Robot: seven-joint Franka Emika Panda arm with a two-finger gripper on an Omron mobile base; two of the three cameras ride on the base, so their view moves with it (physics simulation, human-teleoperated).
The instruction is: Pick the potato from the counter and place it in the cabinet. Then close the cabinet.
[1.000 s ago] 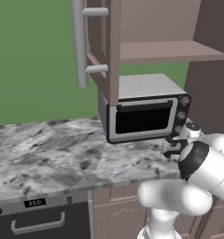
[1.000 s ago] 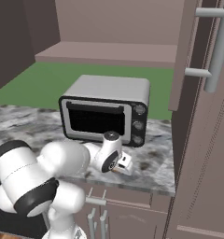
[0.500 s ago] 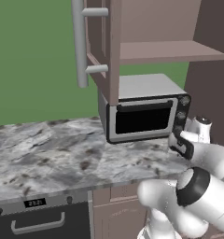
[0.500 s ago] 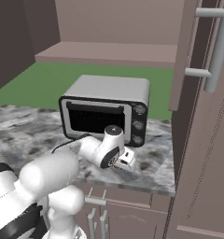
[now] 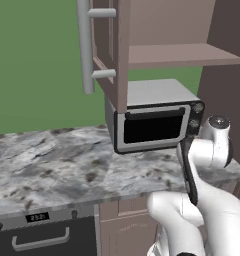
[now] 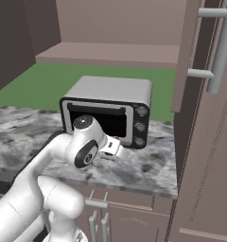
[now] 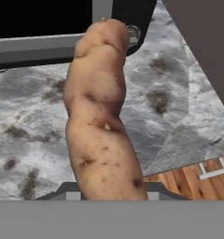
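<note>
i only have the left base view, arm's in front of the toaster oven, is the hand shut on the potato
Observer: yes. In the hand view the potato fills the space right at the hand, which is shut on it.
Operator: is it off the counter
Observer: looks so. The hand view shows the counter well behind the potato.
Operator: cabinet open on the right side too
Observer: yes. The right base view shows that cabinet door swung out, with the shelf bare.
</note>
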